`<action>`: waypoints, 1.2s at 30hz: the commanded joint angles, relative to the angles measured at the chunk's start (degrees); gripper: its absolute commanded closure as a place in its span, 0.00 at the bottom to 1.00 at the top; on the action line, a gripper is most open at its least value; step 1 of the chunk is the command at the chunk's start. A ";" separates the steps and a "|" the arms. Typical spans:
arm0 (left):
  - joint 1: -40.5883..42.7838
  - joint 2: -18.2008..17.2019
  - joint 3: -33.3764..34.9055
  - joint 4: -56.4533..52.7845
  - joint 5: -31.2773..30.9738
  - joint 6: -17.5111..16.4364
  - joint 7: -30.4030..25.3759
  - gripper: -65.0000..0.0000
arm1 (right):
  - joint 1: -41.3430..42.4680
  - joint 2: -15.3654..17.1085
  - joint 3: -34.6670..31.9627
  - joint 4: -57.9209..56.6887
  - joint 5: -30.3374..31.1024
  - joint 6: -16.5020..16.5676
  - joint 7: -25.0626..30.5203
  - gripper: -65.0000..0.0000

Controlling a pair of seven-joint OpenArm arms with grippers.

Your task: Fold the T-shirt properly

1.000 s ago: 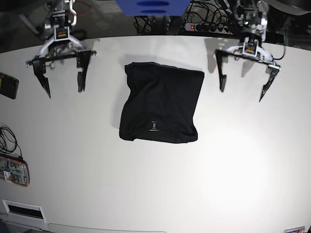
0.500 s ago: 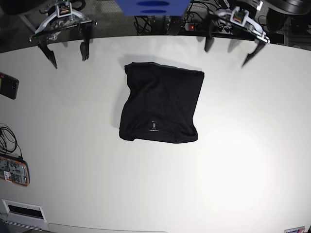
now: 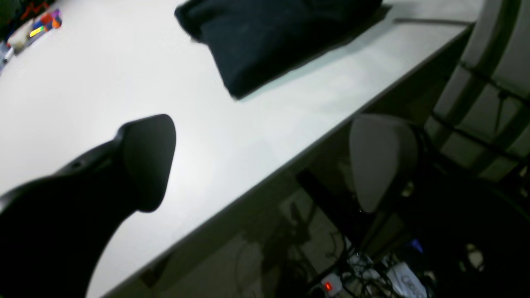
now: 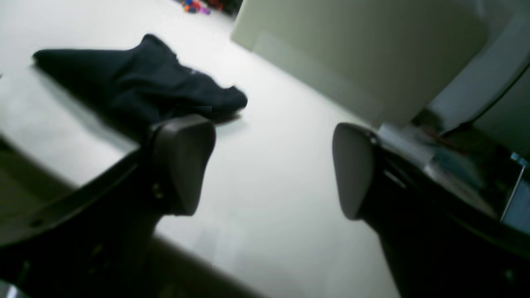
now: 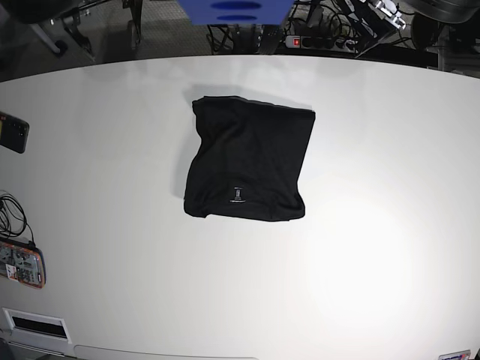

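The T-shirt sits folded into a rough square around the middle of the white table, small pale mark facing up near its front edge. Left hand is spread wide with nothing in it, hanging over the table's back edge. Right hand is open too, empty, well away from the shirt.

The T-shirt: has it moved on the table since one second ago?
No. In the base view the T-shirt lies folded at the same spot on the table, equally far from the table's far edge as before.
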 commanded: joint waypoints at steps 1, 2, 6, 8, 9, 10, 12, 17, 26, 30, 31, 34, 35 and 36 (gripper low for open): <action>1.76 -0.69 0.13 -0.30 -0.70 0.32 -1.57 0.01 | -2.29 0.38 0.23 -0.18 0.72 -0.17 1.53 0.30; 2.29 -0.69 0.13 -1.35 -0.79 0.32 -1.57 0.01 | -3.25 0.38 0.23 -0.97 0.72 -0.17 1.53 0.30; 2.82 -0.77 0.22 -5.31 -0.88 0.32 -1.57 0.01 | -5.98 0.38 0.15 -3.69 0.72 -0.17 1.53 0.30; 2.82 -1.39 0.30 -7.42 -0.70 0.32 -1.57 0.01 | -6.86 0.38 0.15 -5.80 0.64 -0.17 1.53 0.30; 2.73 -2.00 0.83 -8.73 -0.70 0.32 -1.57 0.01 | -7.03 0.38 0.15 -6.95 0.64 -0.17 1.53 0.30; 2.38 -2.44 1.89 -10.76 -0.70 0.32 -1.49 0.01 | -7.03 0.38 0.15 -8.44 0.64 -0.17 1.53 0.30; -0.35 -3.32 4.26 -15.42 -0.88 0.32 -1.49 0.01 | -6.86 0.38 0.23 -11.69 0.64 -0.17 1.53 0.30; -5.88 -3.41 9.89 -25.17 -0.70 0.32 -1.49 0.01 | -6.86 0.38 0.23 -18.11 0.64 -0.17 1.53 0.30; -17.66 -2.79 14.37 -46.19 -0.97 0.41 -1.49 0.01 | 0.97 1.97 -1.88 -37.63 0.46 -0.08 1.53 0.30; -22.32 -1.21 14.37 -54.62 -0.62 0.41 -1.40 0.01 | 8.00 3.46 -5.74 -45.89 0.46 -0.08 1.53 0.30; -23.47 -1.12 14.37 -56.73 -0.62 0.41 -1.40 0.01 | 9.14 3.46 -6.18 -48.18 0.46 -0.08 1.53 0.30; -27.60 -1.04 16.39 -63.68 -0.62 0.41 -1.40 0.01 | 13.10 3.46 -7.42 -56.09 0.46 -0.08 1.53 0.30; -28.83 -1.04 17.27 -65.61 -0.62 0.41 -1.40 0.01 | 14.42 3.46 -7.77 -58.20 0.46 -0.08 1.53 0.30; -30.32 -1.04 18.06 -67.90 -0.62 0.41 -1.22 0.01 | 16.17 3.46 -7.94 -60.66 0.46 -0.08 1.53 0.30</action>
